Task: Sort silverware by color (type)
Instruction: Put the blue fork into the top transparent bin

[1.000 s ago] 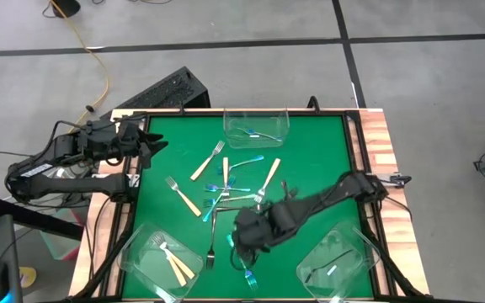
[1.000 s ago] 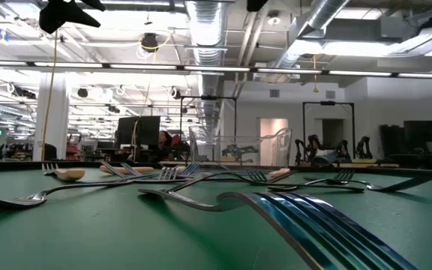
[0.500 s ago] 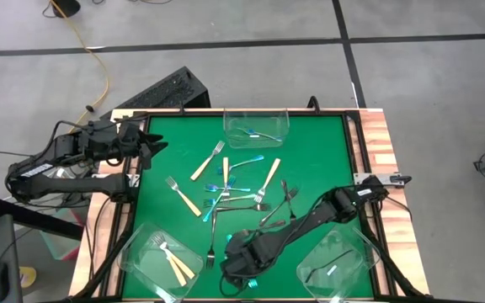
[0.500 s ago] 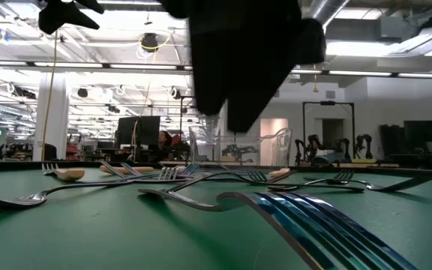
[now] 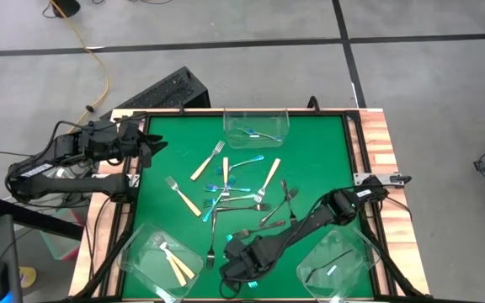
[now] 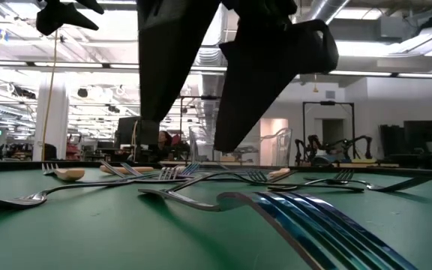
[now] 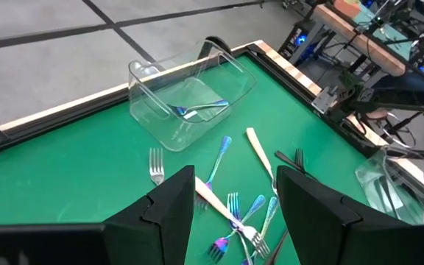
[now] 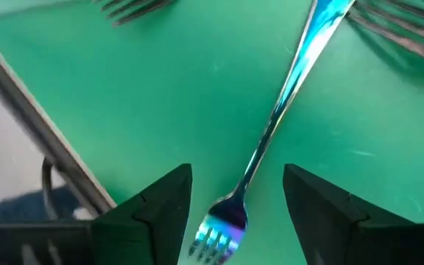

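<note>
Hovering low over the near edge of the green mat (image 5: 310, 160), the right gripper (image 5: 236, 271) has its fingers spread wide with nothing between them; its wrist view shows a blue fork (image 8: 271, 132) lying flat on the mat, straddled by the two fingers, tines toward the camera, touched by neither. From table height that gripper's two dark fingers (image 6: 261, 82) hang apart above the mat, just behind the same blue fork, whose tines fill the foreground. Most other forks lie scattered mid-mat: tan-handled ones (image 5: 207, 162), several blue ones (image 5: 247, 160) and dark grey ones (image 5: 268, 217), some crossing one another in a loose pile. A far tub (image 5: 256, 123) at the mat's far edge holds one blue fork (image 7: 201, 108). A near-left tub (image 5: 133, 257) holds two tan forks (image 5: 173, 263). A near-right tub (image 5: 356, 252) holds a dark fork and a small white label. The left gripper (image 5: 154, 145) waits at the mat's left edge, raised off the surface, fingers well apart and empty, pointing across the mat toward the pile.
</note>
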Available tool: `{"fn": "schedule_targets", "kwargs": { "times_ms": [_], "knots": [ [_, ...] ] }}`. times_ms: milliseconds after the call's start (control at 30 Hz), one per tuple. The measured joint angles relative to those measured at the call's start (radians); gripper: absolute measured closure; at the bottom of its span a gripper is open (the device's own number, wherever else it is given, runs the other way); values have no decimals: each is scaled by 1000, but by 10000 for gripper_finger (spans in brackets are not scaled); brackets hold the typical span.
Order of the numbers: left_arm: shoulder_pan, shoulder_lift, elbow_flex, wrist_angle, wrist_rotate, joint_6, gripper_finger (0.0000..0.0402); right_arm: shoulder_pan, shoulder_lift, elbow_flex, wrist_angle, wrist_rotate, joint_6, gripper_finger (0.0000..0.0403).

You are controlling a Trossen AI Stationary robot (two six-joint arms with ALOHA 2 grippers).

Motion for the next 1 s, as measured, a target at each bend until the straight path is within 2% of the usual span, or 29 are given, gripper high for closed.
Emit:
{"fn": "schedule_targets", "kwargs": {
  "times_ms": [300,667,800,1000],
  "knots": [
    [0,0,0,0,-1,-37,226,3,27,0,1,29,43,170],
    [0,0,0,0,-1,-65,226,13,76,1,-38,-61,53,178],
    [0,0,0,0,-25,-66,226,11,78,1,-50,-85,67,215],
    [0,0,0,0,-40,-69,226,10,79,0,-71,-86,69,307]
  ]
}}
